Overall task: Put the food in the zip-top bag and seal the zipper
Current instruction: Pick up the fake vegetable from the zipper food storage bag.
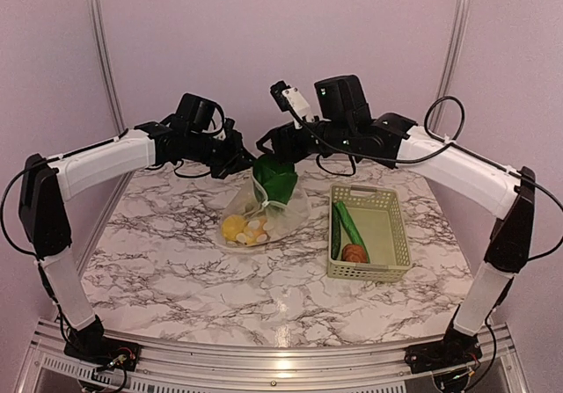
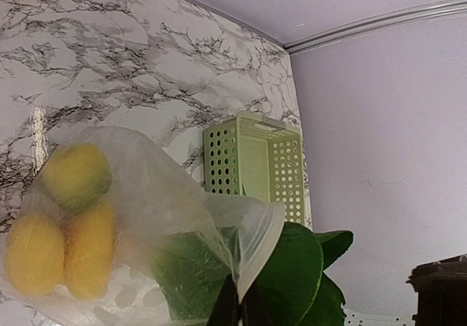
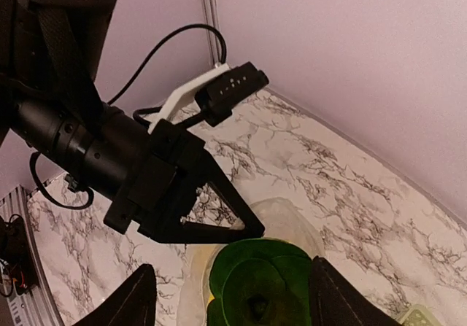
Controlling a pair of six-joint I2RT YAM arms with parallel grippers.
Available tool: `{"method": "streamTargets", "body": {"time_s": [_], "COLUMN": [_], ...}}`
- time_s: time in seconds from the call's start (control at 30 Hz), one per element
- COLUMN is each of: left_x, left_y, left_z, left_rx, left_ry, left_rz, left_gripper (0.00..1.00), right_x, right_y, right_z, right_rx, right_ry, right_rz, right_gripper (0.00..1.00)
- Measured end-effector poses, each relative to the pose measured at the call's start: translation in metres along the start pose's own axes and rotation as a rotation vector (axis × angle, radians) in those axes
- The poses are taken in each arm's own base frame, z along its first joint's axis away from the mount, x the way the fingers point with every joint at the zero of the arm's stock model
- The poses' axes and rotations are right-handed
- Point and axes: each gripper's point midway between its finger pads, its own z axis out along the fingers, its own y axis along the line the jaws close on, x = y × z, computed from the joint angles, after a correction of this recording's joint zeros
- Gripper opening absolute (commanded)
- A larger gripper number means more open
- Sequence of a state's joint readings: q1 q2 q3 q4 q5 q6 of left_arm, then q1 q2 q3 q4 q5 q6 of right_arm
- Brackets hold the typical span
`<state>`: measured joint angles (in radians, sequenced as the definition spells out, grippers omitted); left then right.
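Note:
The clear zip-top bag hangs over the marble table, and my left gripper is shut on its mouth edge, holding it up. Inside lie a yellow lemon and two more yellow pieces. The leafy green bok choy stands in the bag's mouth, its leaves sticking out above the rim. My right gripper hovers directly over the bok choy, fingers spread wide on either side and the left one well apart from the leaves. The zipper strip cannot be made out.
A pale green slotted basket stands to the right of the bag, with a long green cucumber and a brown round item in it. The back wall is close behind both grippers.

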<state>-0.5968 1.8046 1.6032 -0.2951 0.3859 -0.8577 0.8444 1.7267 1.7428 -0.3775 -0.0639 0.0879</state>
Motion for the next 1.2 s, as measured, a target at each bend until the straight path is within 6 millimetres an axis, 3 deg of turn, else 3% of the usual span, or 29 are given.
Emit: {"method": "streamTargets", "body": {"time_s": [0.1,0.2,0.47,0.63,0.7,0.8,0.83,0.93,1.0,1.2], "left_x": [0.001,0.001,0.007,0.009,0.01,0.013,0.013,0.014,0.014,0.014], "left_y": [0.0,-0.001,0.0,0.0,0.001,0.004,0.004,0.004,0.004,0.004], "left_z": [-0.001,-0.002,-0.004,-0.008,-0.009,-0.009,-0.009,-0.009,-0.009,-0.009], "left_rx": [0.002,0.006,0.008,0.008,0.005,0.0,-0.001,-0.001,-0.001,0.0], "left_ry": [0.002,0.005,0.018,0.022,0.024,0.028,0.029,0.03,0.03,0.029], "left_rz": [0.0,0.001,0.007,0.015,0.017,0.02,0.02,0.02,0.019,0.015], "left_gripper": [0.0,0.0,0.0,0.0,0.0,0.0,0.0,0.0,0.0,0.0], "right_x": [0.044,0.067,0.069,0.099,0.115,0.13,0.132,0.137,0.138,0.125], "right_y": [-0.004,-0.007,-0.013,-0.023,-0.028,-0.034,-0.036,-0.042,-0.049,-0.061], "right_z": [0.021,0.026,0.028,0.037,0.039,0.035,0.033,0.029,0.026,0.011], "right_rx": [0.006,0.019,0.059,0.11,0.134,0.154,0.159,0.152,0.154,0.152], "right_ry": [0.147,0.226,0.297,0.409,0.462,0.519,0.531,0.554,0.563,0.534], "right_rz": [0.018,0.031,0.037,0.073,0.091,0.116,0.131,0.183,0.22,0.281], "right_gripper": [0.8,0.81,0.85,0.89,0.8,0.51,0.36,0.15,0.07,0.0]}}
